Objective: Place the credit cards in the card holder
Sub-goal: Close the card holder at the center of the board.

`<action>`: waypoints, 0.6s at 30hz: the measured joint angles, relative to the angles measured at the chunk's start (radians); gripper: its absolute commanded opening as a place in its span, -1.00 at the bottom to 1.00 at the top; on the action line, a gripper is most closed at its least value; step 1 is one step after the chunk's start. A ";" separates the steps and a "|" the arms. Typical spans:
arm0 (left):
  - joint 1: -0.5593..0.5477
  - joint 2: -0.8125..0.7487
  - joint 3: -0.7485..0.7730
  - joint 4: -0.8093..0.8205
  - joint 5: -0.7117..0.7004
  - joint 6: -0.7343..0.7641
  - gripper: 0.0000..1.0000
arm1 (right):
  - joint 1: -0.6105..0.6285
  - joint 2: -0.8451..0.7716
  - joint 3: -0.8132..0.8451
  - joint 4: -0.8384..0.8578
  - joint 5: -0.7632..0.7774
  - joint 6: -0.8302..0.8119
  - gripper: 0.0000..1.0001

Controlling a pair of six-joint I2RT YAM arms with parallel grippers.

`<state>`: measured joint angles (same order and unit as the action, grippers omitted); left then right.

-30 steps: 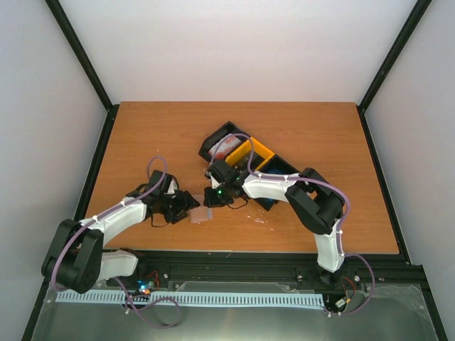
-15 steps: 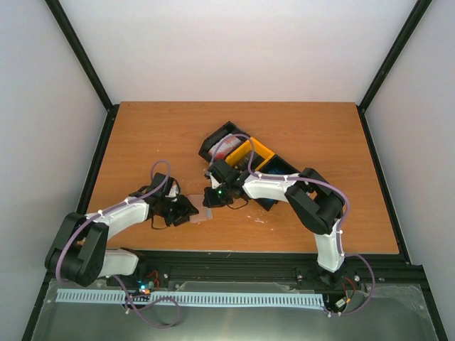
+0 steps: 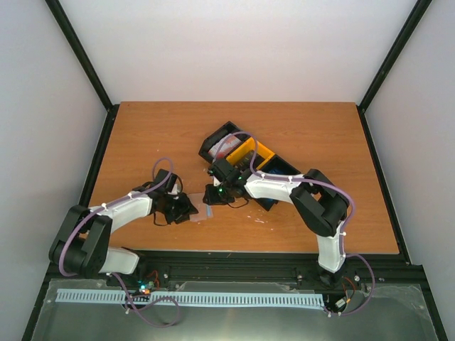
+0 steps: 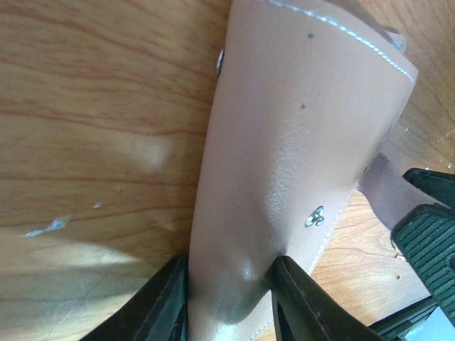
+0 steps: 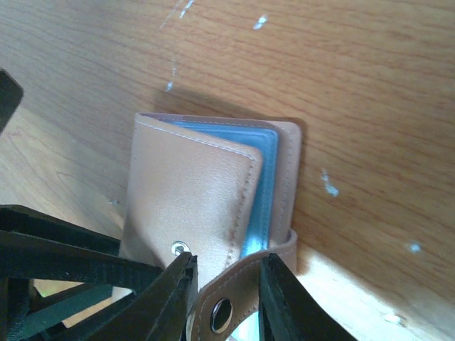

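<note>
Wooden counter (image 3: 142, 142) between white walls (image 3: 234, 50): near its front middle, the left claw (image 4: 229, 291) pinches one edge of the pinkish-tan card holder (image 4: 298, 142), denting the leather. Right of it, the right claw (image 5: 227, 284) straddles the holder's snap strap (image 5: 284, 245), though whether it grips cannot be told. A blue credit card (image 5: 261, 177) sits inside, and black and yellow bins (image 3: 259, 153) stand farther right.

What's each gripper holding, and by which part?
The left gripper pinches the card holder at one edge. The right gripper straddles the snap strap; grip unclear.
</note>
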<state>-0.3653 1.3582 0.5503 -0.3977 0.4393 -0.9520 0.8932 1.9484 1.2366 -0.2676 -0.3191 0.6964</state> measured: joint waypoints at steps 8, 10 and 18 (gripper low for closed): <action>-0.002 0.024 0.028 -0.019 -0.012 0.023 -0.31 | 0.002 -0.009 0.051 -0.098 0.055 0.024 -0.49; -0.002 0.031 0.033 -0.019 -0.014 0.031 -0.30 | 0.005 -0.009 0.065 -0.111 0.058 0.031 -0.48; -0.002 0.037 0.040 -0.022 -0.017 0.051 -0.30 | 0.013 -0.010 0.095 -0.198 0.103 0.053 -0.62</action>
<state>-0.3668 1.3949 0.5900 -0.4198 0.4221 -0.9009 0.9062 1.9385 1.3315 -0.4660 -0.2161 0.7498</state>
